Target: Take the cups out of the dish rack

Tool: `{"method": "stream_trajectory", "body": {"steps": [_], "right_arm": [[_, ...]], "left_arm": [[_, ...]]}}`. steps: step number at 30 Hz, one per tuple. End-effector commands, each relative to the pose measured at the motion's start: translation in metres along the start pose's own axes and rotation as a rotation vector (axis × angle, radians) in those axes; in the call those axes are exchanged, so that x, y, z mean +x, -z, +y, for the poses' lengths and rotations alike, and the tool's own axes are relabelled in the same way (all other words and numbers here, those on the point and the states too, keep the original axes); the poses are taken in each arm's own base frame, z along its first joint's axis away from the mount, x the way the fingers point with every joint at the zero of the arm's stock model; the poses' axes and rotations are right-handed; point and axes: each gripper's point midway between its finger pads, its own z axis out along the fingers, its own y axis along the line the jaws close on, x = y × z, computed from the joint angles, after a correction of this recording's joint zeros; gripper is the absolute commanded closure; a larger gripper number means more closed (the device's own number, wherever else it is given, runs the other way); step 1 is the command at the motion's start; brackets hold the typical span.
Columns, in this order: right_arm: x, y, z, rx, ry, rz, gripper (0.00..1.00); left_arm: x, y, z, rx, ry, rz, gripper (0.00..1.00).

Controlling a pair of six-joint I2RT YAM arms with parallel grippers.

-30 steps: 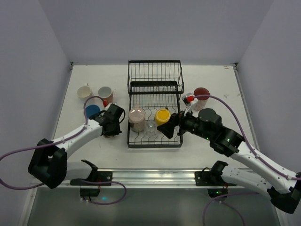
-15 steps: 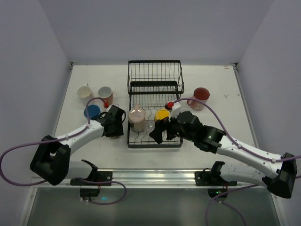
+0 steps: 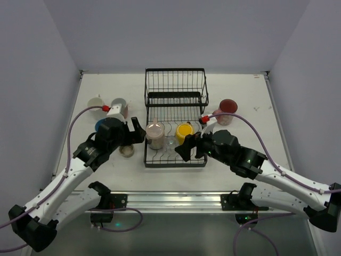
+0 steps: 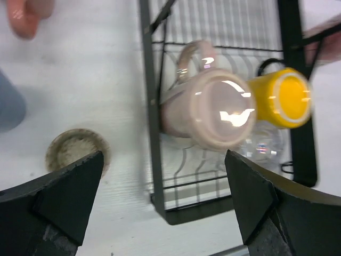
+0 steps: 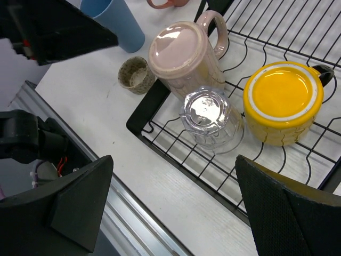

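Observation:
The black wire dish rack [image 3: 175, 70] holds three upside-down cups in its lower front: a pink patterned mug [image 3: 155, 134], a clear glass [image 3: 170, 143] and a yellow mug [image 3: 184, 130]. My left gripper [image 3: 135, 132] hovers open by the rack's left edge [image 4: 149, 80]; in its wrist view the left gripper [image 4: 163, 160] is empty, and a small grey-beige cup [image 4: 77, 152] stands on the table just outside the rack. My right gripper [image 5: 173, 165] is open above the rack's front rim [image 5: 141, 114], near the glass [image 5: 210, 117]; from above the right gripper [image 3: 186, 147] sits below the yellow mug.
Left of the rack stand a white cup [image 3: 96, 102], a salmon-pink mug [image 3: 118, 106], a blue cup [image 3: 104, 126] and the small grey-beige cup [image 3: 127, 151]. A dark red cup [image 3: 228, 109] stands to the rack's right. A metal rail [image 3: 176, 198] runs along the near edge.
My left gripper has opened, left the small grey-beige cup on the table beside the rack and drawn back. The right gripper has stayed over the rack's front.

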Motion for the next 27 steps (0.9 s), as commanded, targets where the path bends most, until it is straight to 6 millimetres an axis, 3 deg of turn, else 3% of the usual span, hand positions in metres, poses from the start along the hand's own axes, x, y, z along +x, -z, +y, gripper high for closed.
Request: {"method": "stream_trajectory", "body": {"steps": [1,4,6,11,16,23,27], "right_arm": [[-0.013,0.001,0.001,0.001,-0.026,-0.066,0.01],[-0.014,0.000,0.003,0.001,-0.032,-0.064,0.01],[-0.016,0.001,0.004,0.003,-0.033,-0.064,0.01],[-0.016,0.001,0.003,0.006,-0.033,-0.064,0.01],[-0.013,0.001,0.002,0.006,-0.032,-0.060,0.01],[-0.012,-0.002,0.004,-0.008,-0.034,-0.065,0.01],[-0.011,-0.002,0.007,-0.031,-0.031,-0.061,0.01]], "left_arm": [[-0.024,0.021,-0.059,0.229,-0.037,-0.049,0.00],[-0.025,0.020,-0.086,0.240,-0.095,-0.053,0.00],[-0.021,0.009,-0.095,0.222,-0.129,-0.024,0.00],[-0.019,-0.015,-0.089,0.125,-0.169,-0.010,0.00],[-0.024,-0.024,-0.079,0.038,-0.184,-0.039,0.00],[0.000,-0.046,-0.082,0.048,-0.216,0.035,0.00],[0.004,-0.056,-0.082,0.042,-0.231,0.044,0.00]]}}
